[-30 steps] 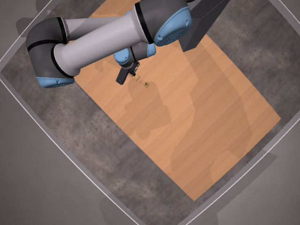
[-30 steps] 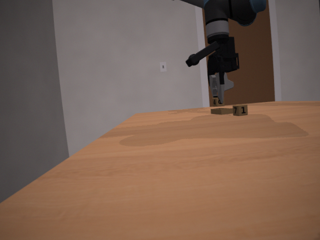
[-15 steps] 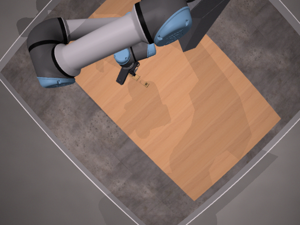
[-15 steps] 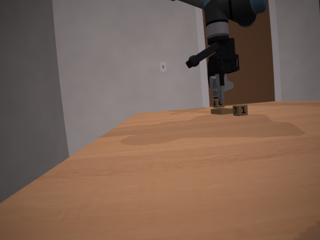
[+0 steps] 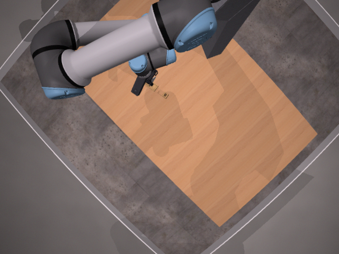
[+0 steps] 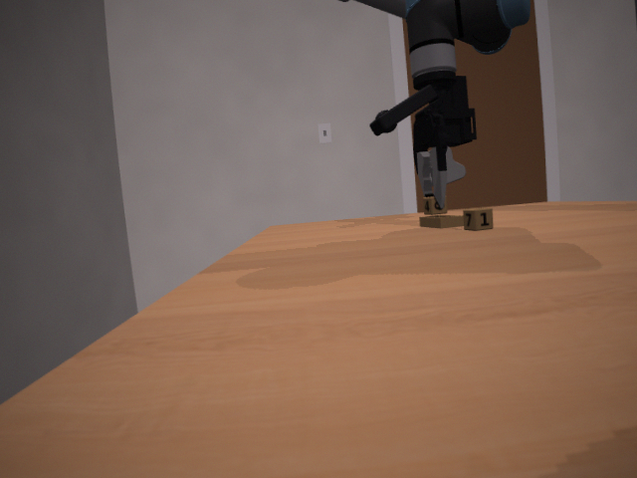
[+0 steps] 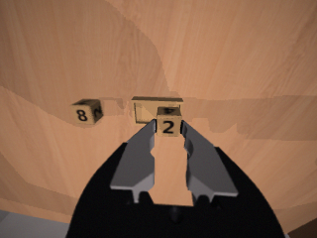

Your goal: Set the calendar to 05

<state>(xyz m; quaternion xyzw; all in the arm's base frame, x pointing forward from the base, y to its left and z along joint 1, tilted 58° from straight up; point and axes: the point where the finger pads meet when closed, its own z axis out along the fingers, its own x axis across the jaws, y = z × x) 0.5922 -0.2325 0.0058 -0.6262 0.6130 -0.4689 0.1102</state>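
Observation:
My gripper (image 7: 167,120) (image 6: 435,201) (image 5: 151,82) is shut on a small wooden digit cube (image 7: 168,124) (image 6: 431,206). The cube shows a 2 toward the wrist camera and a 4 in the exterior view. It hangs just above the low wooden calendar tray (image 7: 144,110) (image 6: 436,222) (image 5: 153,87). The second cube (image 7: 85,113) (image 6: 478,219) (image 5: 164,94) sits on the table beside the tray. It shows an 8 in the wrist view and a 7 and a 1 in the exterior view. The month's name is not readable.
The wooden table (image 5: 207,131) (image 6: 359,334) stretches wide around the tray. The arm's large links (image 5: 109,46) hang over the table's far corner. A dark block (image 5: 227,24) stands at the table's edge behind the arm.

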